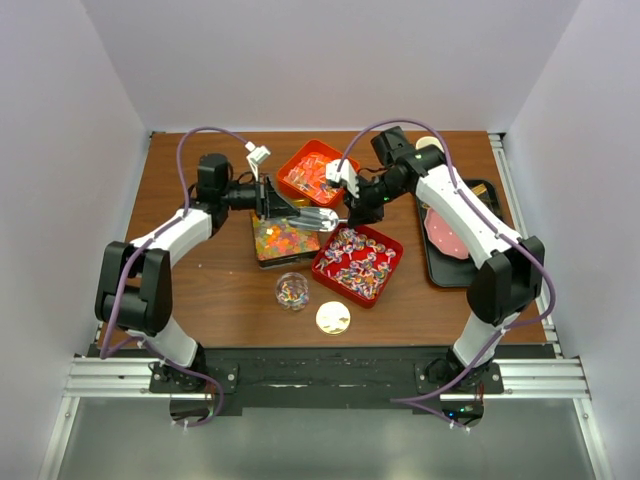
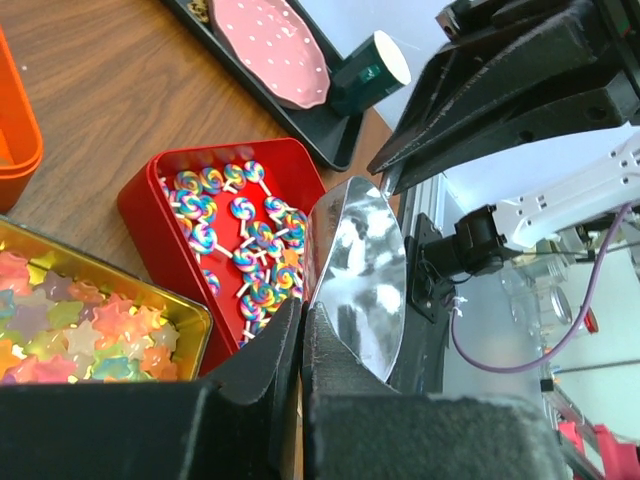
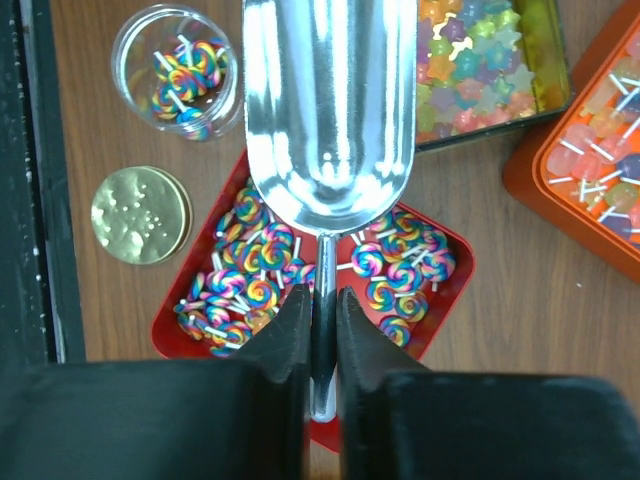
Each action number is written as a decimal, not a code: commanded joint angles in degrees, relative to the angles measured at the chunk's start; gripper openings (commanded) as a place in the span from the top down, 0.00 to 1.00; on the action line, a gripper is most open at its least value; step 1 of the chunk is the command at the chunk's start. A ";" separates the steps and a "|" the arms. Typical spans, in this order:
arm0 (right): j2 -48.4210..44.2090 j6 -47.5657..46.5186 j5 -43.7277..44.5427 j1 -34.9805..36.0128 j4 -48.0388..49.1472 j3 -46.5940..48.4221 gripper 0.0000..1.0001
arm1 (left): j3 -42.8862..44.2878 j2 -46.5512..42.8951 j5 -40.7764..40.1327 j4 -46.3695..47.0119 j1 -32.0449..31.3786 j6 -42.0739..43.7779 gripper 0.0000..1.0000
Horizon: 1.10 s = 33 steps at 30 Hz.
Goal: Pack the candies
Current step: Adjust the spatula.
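A shiny metal scoop (image 3: 330, 110) hangs empty over the back right corner of the gold tin, beside the red tray (image 3: 440, 310) of swirled lollipop candies (image 3: 250, 285). My right gripper (image 3: 323, 295) is shut on the scoop's handle. My left gripper (image 2: 303, 305) is shut with the scoop's bowl rim (image 2: 355, 270) at its fingertips. In the top view the two grippers, left (image 1: 298, 212) and right (image 1: 348, 212), meet at the scoop (image 1: 318, 218). Star-shaped gummy candies fill a gold tin (image 1: 280, 240). Wrapped candies fill an orange tray (image 1: 315, 172). A small clear jar (image 1: 292, 291) holds several lollipops.
A round gold lid (image 1: 333, 318) lies near the front edge beside the jar. A black tray (image 1: 478, 190) with a pink dotted plate (image 1: 445, 230) stands at the right. A dark green cup (image 2: 370, 70) stands beyond it. The orange tray is at the back centre.
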 commanded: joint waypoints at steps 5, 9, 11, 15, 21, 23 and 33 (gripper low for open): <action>4.11 -4.82 5.86 2.06 -3.86 9.52 1.00 | -0.54 -4.87 -10.72 -5.05 6.80 1.25 0.51; 9.82 -11.58 14.72 2.59 -10.28 20.32 1.00 | -4.13 -9.61 -23.33 -11.71 12.33 1.69 0.46; 13.95 -14.13 19.21 3.55 -13.44 26.65 1.00 | -5.54 -13.13 -30.12 -16.38 13.75 2.22 0.43; 20.02 -22.03 32.74 8.46 -16.53 33.44 1.00 | -13.08 -17.97 -39.03 -21.93 14.54 -2.34 0.42; 27.58 -28.72 50.68 14.01 -16.44 39.76 1.00 | -24.16 -22.89 -36.40 -17.64 15.42 -13.16 0.58; 28.64 -30.83 55.59 15.07 -16.09 41.61 1.00 | -26.02 -25.09 -37.88 -17.11 15.42 -12.73 0.65; 32.95 -43.66 71.52 21.65 -10.99 42.76 1.00 | -40.23 -28.79 -31.77 -4.82 15.42 -23.25 0.34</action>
